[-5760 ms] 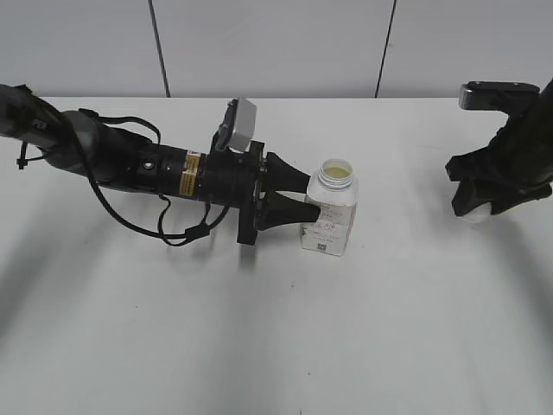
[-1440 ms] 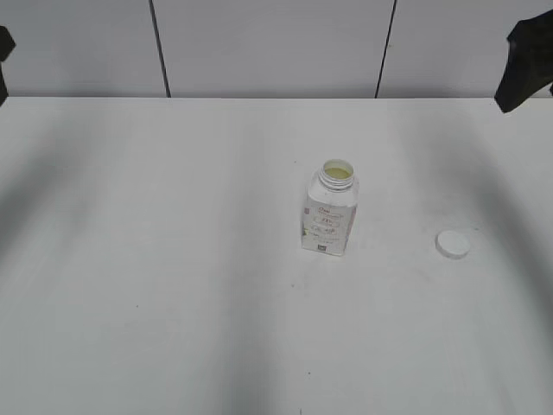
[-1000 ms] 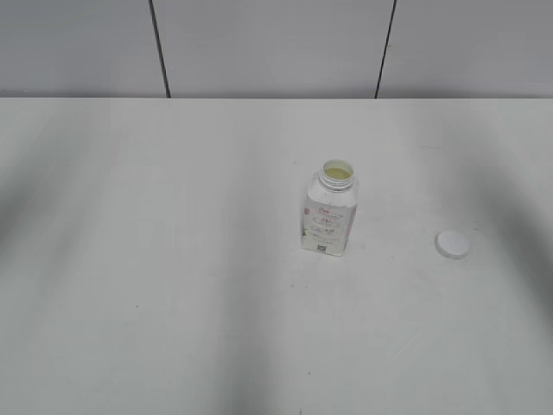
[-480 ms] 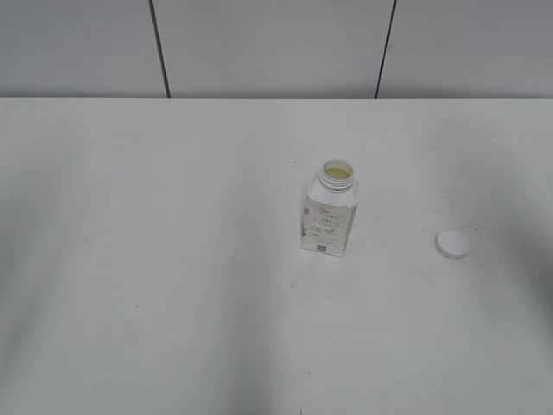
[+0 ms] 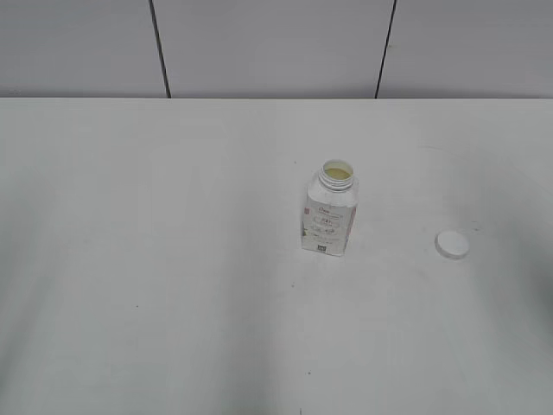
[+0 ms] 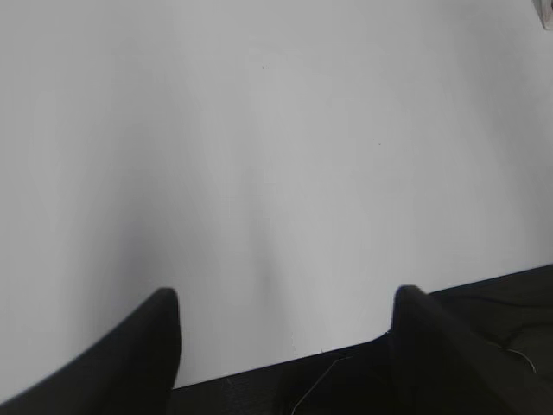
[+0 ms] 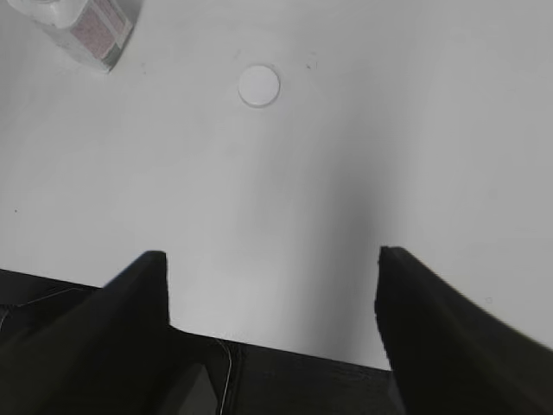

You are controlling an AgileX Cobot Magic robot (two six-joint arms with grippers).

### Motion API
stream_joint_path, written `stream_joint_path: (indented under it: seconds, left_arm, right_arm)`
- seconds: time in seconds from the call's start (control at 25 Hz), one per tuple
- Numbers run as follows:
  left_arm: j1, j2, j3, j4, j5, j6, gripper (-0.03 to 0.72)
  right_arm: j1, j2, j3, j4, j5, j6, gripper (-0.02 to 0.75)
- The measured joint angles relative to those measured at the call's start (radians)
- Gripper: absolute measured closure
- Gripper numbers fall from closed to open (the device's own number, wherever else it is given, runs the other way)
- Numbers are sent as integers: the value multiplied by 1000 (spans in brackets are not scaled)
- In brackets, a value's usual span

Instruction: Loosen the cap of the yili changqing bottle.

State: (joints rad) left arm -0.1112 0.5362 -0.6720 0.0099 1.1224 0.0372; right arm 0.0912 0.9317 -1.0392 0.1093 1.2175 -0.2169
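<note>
**Exterior view: bottle uncapped, both arms gone from the surface**

Exterior view shows the yili changqing bottle (image 5: 330, 213) standing upright a little right of centre on the white surface (image 5: 173, 259), its wide neck bare and a pale yellowish inside visible through the mouth. The cap (image 5: 453, 245) lies flat on the surface at about 4 o'clock from the bottle, well apart from it, smooth side up.

Compared with the oldest frame, much has changed. Then my left arm lay across the surface with its jaws closed on the bottle's body from 9 o'clock, and my right arm stood at the right edge over the spot where the cap now rests. A little later only dark corners of both arms showed at the top edges. Now neither arm appears in this view at all; only soft shadows fall on the surface. Bottle and cap have kept their places over the last second and more.

From my left wrist, my left jaws (image 6: 285, 324) are spread wide and hold nothing, over bare surface near its front edge. From my right wrist, my right jaws (image 7: 272, 281) are likewise wide and empty; the cap (image 7: 258, 86) lies far ahead at 12 o'clock, and a corner of the bottle (image 7: 86, 30) shows at 10 o'clock.
</note>
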Motion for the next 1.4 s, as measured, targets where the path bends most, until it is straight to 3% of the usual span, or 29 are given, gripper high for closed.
stream_joint_path:
  seconds: [0.4, 1.4]
  left_arm:
    - [0, -139, 141, -60, -48, 0, 218]
    - [0, -506, 147, -65, -65, 0, 218]
  right_arm:
    - [0, -187, 176, 25, 1, 0, 152]
    - [0, -512, 489, 35, -27, 2, 152]
